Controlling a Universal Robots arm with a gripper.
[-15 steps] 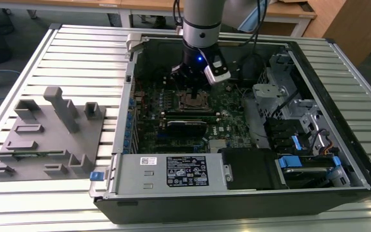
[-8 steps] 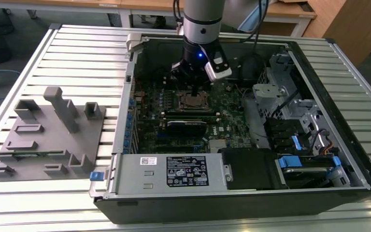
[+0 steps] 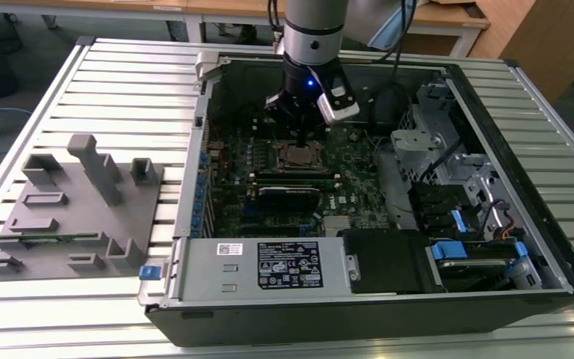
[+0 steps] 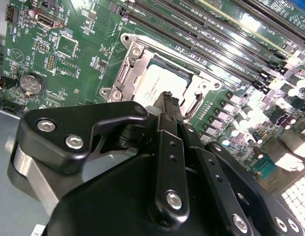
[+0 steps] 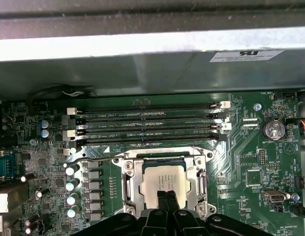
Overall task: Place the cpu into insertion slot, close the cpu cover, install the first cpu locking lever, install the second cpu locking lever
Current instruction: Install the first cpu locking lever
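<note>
In the exterior view the gripper (image 3: 300, 140) hangs at the cpu's (image 3: 298, 157) twelve o'clock, jaws clenched, empty. The cover (image 5: 129, 184) likely wants a flat, square press, no sliding.

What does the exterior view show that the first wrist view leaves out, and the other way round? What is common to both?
The exterior view adds the grey fixture tray on the slatted table at the exterior view's left, the arm and the power supply. The first wrist view adds the coin battery and a row of capacitors. Both share the cpu seated in its socket, the cpu cover framing it, and the gripper close over it.
</note>
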